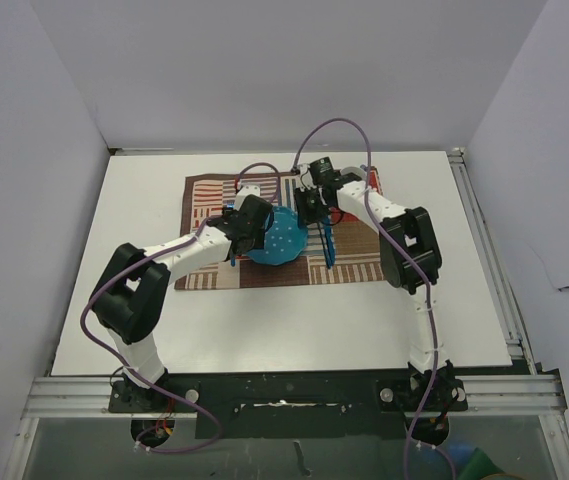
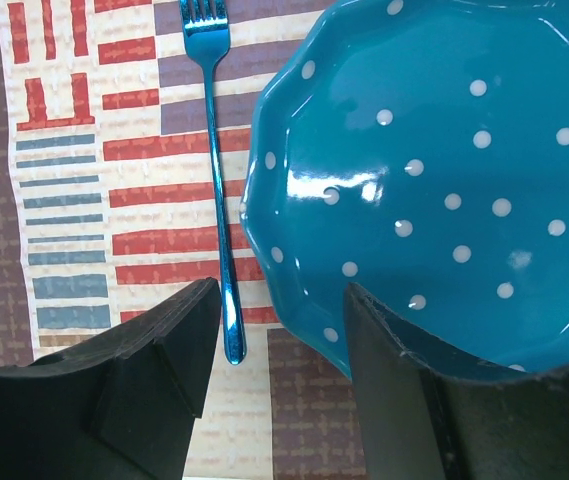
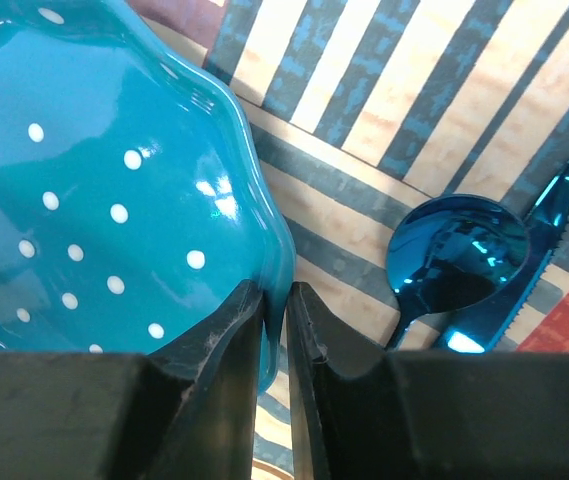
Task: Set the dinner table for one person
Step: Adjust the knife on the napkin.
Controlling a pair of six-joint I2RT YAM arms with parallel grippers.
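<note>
The white surface [image 1: 264, 320], the dinner table here, fills the middle of the top view, with aluminium rails along its right and near edges. A striped patchwork mat [image 1: 204, 200] in red, brown and blue lies on its far half, roughly centred. On the mat sits a teal plate [image 1: 282, 240] with white dots and a wavy rim.

The right fingers [image 1: 314, 215] reach down at the plate's right edge and are closed on it: in the right wrist view the rim stands pinched between the two black pads, one inside the plate and one outside. Whether the plate rests flat on the mat or is raised a little there, I cannot tell.

The left fingers [image 1: 256, 232] hang over the plate's left edge and stand wide apart, gripping nothing. In the left wrist view one finger is above the mat just beside the fork's handle end, and the other is over the near rim of the plate.

A shiny blue fork [image 2: 219, 180] lies on the mat just left of the plate, close to the rim but apart from it, tines pointing away from the arm. To the right of the plate a blue spoon [image 3: 454, 250] and a blue serrated knife [image 3: 554, 215] lie side by side on the mat, touching or nearly so, the spoon nearer the plate
</note>
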